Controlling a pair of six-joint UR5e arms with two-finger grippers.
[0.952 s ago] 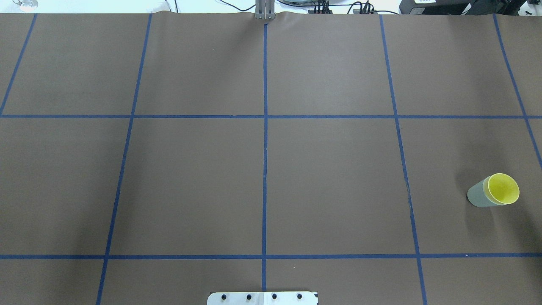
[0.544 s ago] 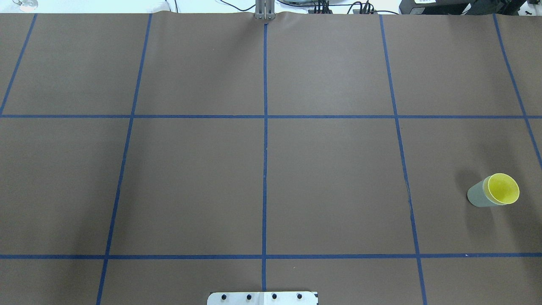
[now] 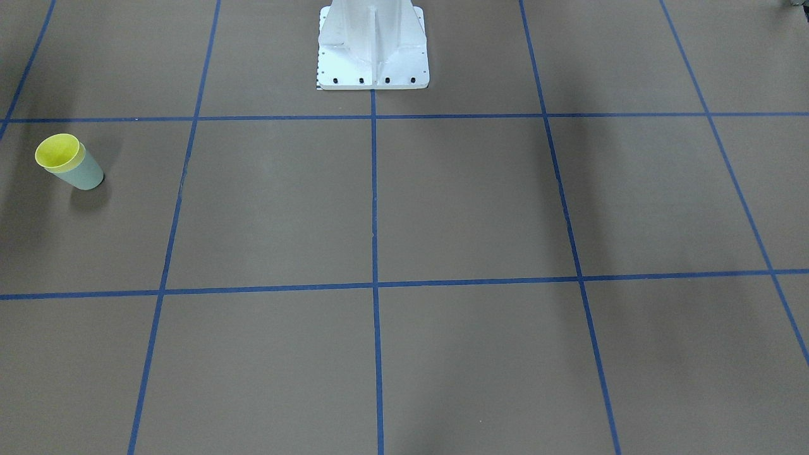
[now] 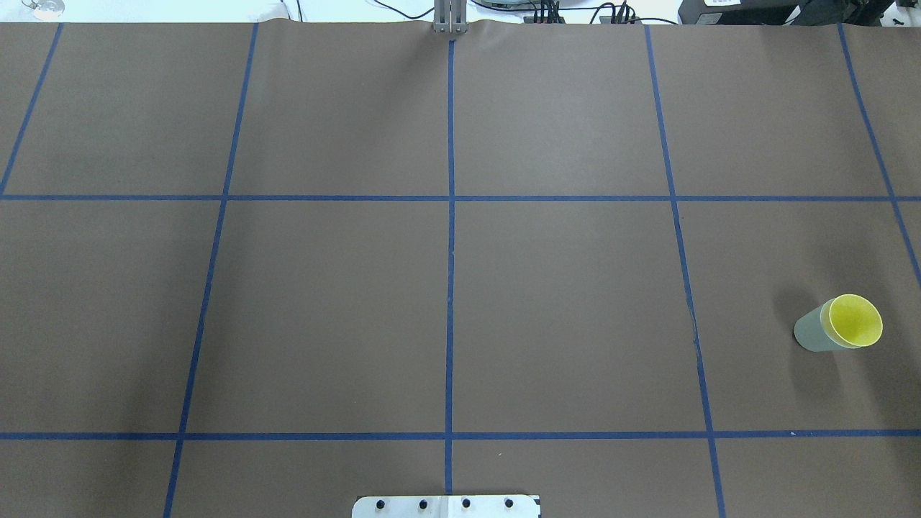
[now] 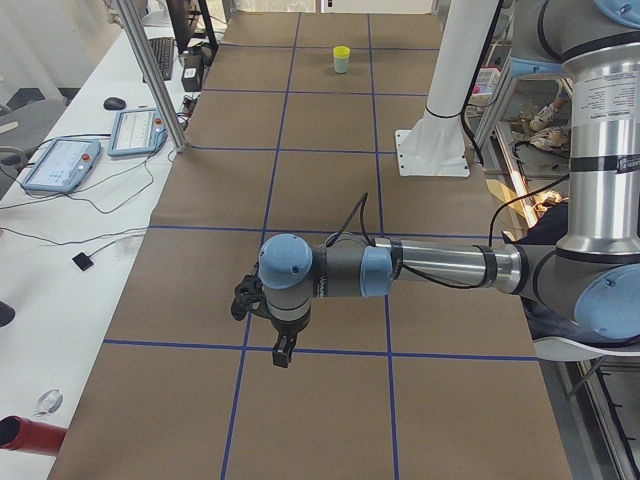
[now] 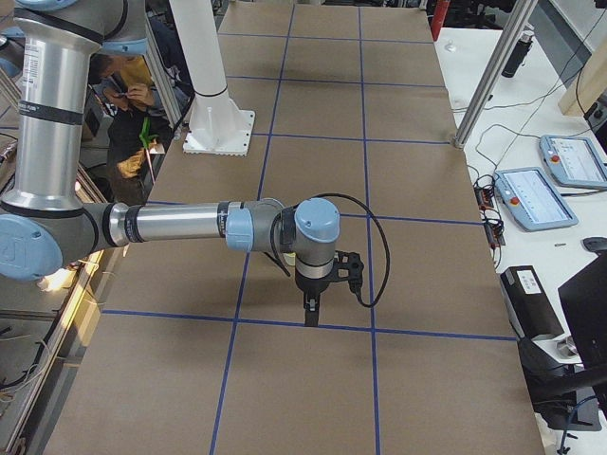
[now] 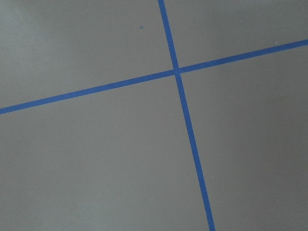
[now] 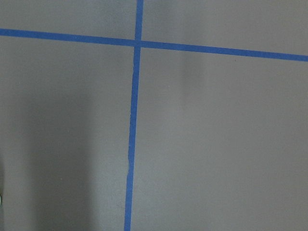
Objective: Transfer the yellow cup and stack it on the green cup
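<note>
Well off to the robot's right, we see the yellow cup (image 4: 855,320) sitting nested inside the green cup (image 4: 813,337). The pair stands upright on the brown tabletop (image 4: 561,302). Only the yellow rim and inside show, and the pale green wall wraps around below them.

From behind the robot, the stacked cups are near the right edge, in the middle row of squares marked by blue tape lines (image 4: 450,237). In the view facing the robot, the same pair appears at the far left, with the yellow cup (image 3: 57,151) seated in the green cup (image 3: 85,175). They are well apart from the white pedestal (image 3: 373,50) at the top centre.

From the table end on the robot's left, the cups are tiny at the far end, yellow (image 5: 342,50) above green (image 5: 342,66). In that view the near arm reaches out level over the tabletop. Its left pincer (image 5: 283,355) points straight down from high above the table, well apart from the cups. We cannot tell how wide it is set.

From the opposite end, the near arm is stretched out the same way. Its right pincer (image 6: 312,313) points down from high above the table, and we cannot tell its width either. The cups show only partly in this view, behind the near arm.

Both wrist cameras show only brown tabletop crossed by blue tape.
</note>
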